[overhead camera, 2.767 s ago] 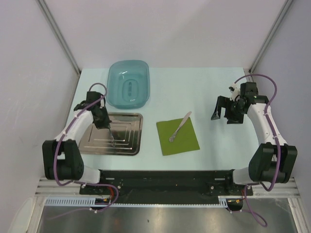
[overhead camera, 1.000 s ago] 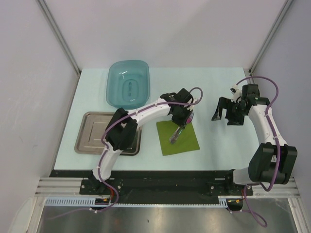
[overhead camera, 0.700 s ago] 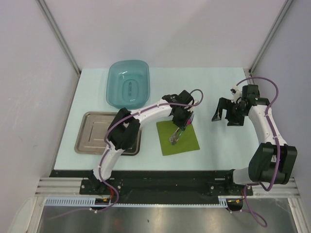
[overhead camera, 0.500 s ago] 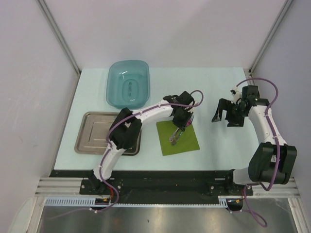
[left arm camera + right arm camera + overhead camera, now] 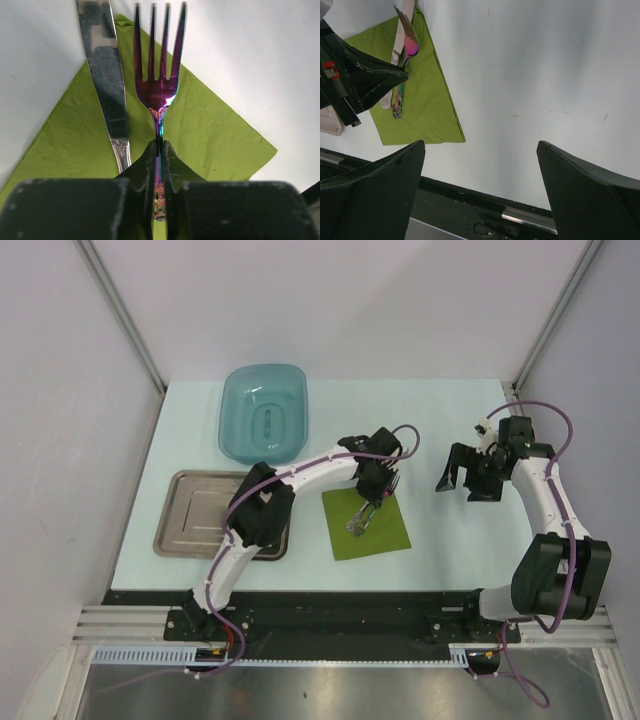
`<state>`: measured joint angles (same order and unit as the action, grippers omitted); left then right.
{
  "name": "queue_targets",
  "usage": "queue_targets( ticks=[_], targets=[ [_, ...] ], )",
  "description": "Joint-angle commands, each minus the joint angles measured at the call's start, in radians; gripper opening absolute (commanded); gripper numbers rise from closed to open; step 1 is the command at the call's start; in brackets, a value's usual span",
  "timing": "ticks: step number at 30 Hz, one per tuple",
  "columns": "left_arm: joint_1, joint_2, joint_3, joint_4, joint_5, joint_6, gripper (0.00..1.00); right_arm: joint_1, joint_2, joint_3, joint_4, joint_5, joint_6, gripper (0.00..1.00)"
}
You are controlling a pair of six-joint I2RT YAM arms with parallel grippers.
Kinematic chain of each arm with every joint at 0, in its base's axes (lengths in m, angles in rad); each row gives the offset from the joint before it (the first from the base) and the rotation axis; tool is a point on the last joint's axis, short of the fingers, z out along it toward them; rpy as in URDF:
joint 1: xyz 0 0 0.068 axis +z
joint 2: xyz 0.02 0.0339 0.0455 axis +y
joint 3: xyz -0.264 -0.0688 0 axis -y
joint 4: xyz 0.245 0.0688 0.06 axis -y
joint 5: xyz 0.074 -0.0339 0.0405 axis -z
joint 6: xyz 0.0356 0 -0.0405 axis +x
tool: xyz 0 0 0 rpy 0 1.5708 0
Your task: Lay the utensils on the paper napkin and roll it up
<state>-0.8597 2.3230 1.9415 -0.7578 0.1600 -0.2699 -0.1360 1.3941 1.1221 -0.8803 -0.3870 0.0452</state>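
Note:
The olive-green paper napkin (image 5: 385,535) lies flat near the table's middle. On it rests a silver knife (image 5: 107,85). Beside the knife is a fork (image 5: 158,95) with a purple, iridescent sheen, its tines pointing past the napkin's far corner. My left gripper (image 5: 159,150) is shut on the fork's thin handle, low over the napkin (image 5: 215,135). From above, the left gripper (image 5: 372,498) sits at the napkin's upper edge. My right gripper (image 5: 455,478) hangs open and empty to the right of the napkin. In the right wrist view the right gripper (image 5: 480,175) looks down on bare table, with fork (image 5: 410,47) and napkin (image 5: 425,100) at upper left.
A steel tray (image 5: 200,510) lies at the left with nothing visible in it. A teal plastic basin (image 5: 262,415) stands behind it. The left arm stretches across from the tray side to the napkin. The table's black front rail (image 5: 485,195) runs below the right gripper.
The left arm has carried the fork from the steel tray to the napkin. Over the last second it settled slightly lower beside the knife. The right arm has held still.

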Motion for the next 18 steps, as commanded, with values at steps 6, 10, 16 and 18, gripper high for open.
queue_targets(
  ticks=[6,10,16,18],
  targets=[
    [0.021,-0.014,0.054,0.018,-0.02,-0.02,0.21,-0.004,-0.012,-0.025,0.014,-0.05,0.007,1.0],
    [0.033,-0.053,0.05,0.031,0.003,-0.034,0.3,0.004,-0.02,-0.064,0.033,-0.087,0.033,1.0],
    [0.095,-0.203,-0.021,0.054,0.103,-0.055,0.33,0.047,0.017,-0.134,0.072,-0.211,0.077,0.88],
    [0.137,-0.314,-0.143,0.11,0.162,-0.087,0.38,0.1,0.043,-0.151,0.096,-0.228,0.096,0.84]
  ],
)
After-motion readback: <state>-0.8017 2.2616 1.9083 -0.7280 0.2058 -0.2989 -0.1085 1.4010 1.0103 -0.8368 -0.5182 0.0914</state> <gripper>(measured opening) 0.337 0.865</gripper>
